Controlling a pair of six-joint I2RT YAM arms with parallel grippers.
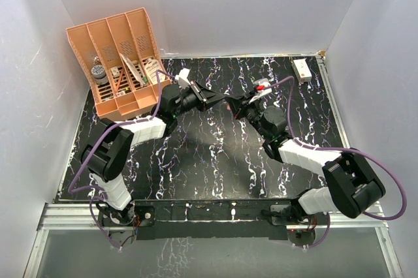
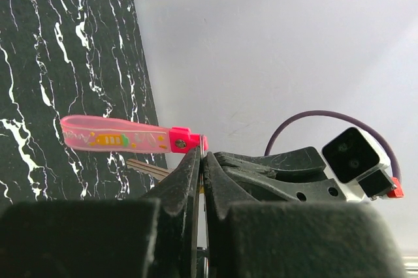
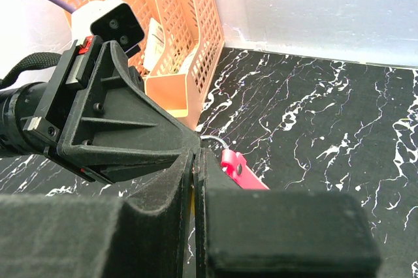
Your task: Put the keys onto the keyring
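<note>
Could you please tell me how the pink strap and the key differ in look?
The strap is pink and see-through; the key is dull metal. The strap shows at full length; the key is mostly hidden behind the left gripper. Both stick out sideways beside its shut tips.

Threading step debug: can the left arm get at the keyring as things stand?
Probably yes. The left tool is shut with its tips at the red end of the keyring, strap sticking out free. The right tool meets it tip to tip, so room to adjust looks tight.
</note>
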